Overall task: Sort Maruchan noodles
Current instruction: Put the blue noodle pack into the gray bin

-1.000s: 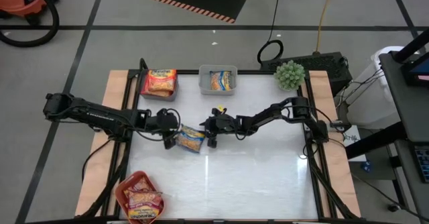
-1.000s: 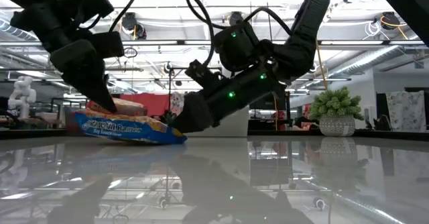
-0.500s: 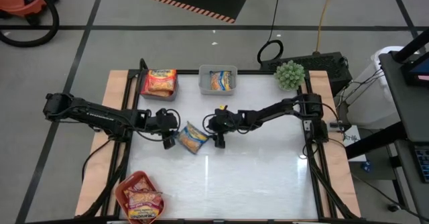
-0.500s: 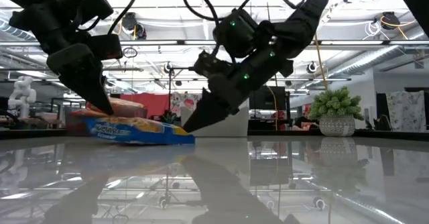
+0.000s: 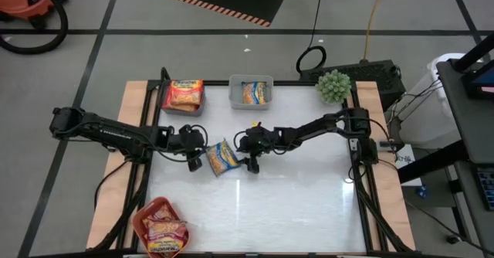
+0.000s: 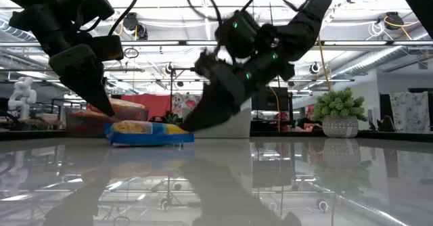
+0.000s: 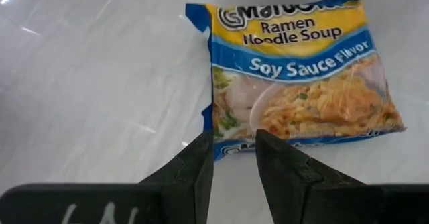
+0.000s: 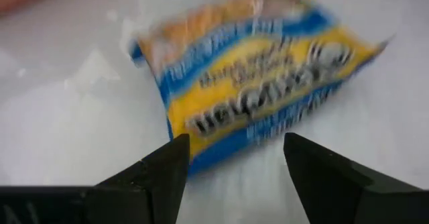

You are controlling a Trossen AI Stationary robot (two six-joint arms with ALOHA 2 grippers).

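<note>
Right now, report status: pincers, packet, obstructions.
Left pincer narrow, at the blue packet's edge, grip unconfirmed. Right pincer open at the opposite edge. Packet flat on the table. Nothing in the way.

One camera looks straight down on the whole worktop (image 5: pixel 270 204). One sits low, looking level across it. Both wrist cameras look closely at one packet (image 7: pixel 298 70).

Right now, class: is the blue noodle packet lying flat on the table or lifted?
Flat: the blue noodle packet rests on the table, label up.
</note>
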